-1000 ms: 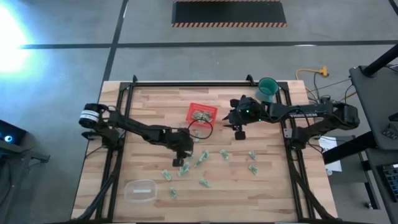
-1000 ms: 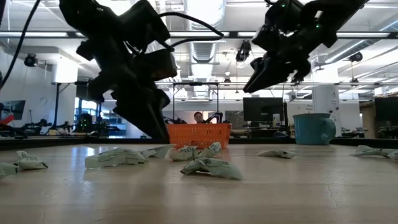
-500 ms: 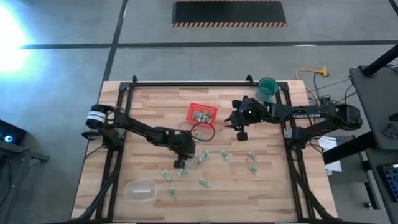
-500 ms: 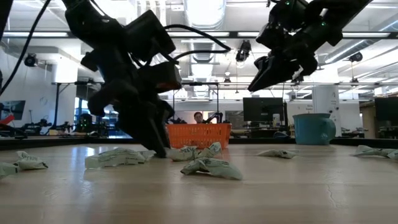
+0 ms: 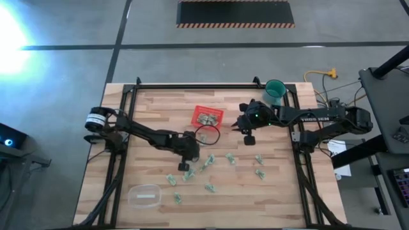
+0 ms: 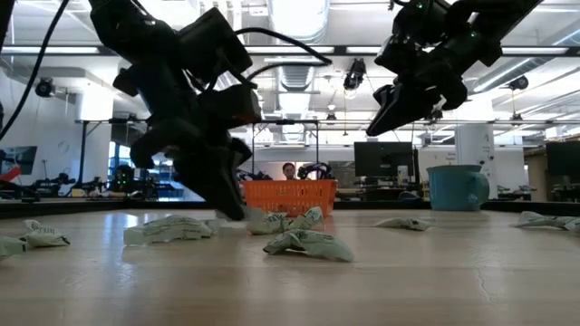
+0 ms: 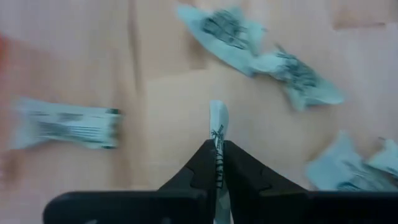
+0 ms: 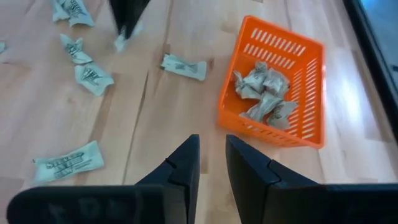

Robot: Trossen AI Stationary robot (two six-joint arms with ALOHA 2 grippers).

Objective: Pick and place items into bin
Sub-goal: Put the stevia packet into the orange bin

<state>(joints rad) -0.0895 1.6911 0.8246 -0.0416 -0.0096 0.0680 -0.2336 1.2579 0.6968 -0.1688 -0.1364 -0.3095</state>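
The red bin (image 5: 208,117) stands at the table's far middle with several pale-green wrapper items in it (image 8: 264,93). More items (image 5: 208,169) lie scattered over the near half of the table (image 6: 304,243). My left gripper (image 5: 185,165) is down among them, shut on one item (image 7: 217,121). My right gripper (image 5: 246,136) hovers high to the right of the bin, its fingers (image 8: 211,162) a narrow gap apart with nothing between them. My left gripper pinches one crumpled wrapper between its two fingertips (image 7: 202,163), which slant down from the table's left. The wrapper stands edge-on in the jaws and its free end (image 7: 217,115) sticks out past the tips. Whether it rests on the table, I cannot tell.
A teal cup (image 5: 275,91) stands at the far right corner. A clear plastic container (image 5: 144,195) lies at the near left. A black cable loop (image 5: 206,135) on my left arm hangs in the air near the bin. A person (image 6: 290,170) sits far behind the table.
My left gripper has dipped a little toward the wrappers on the table. My right gripper has stayed high beside the bin.
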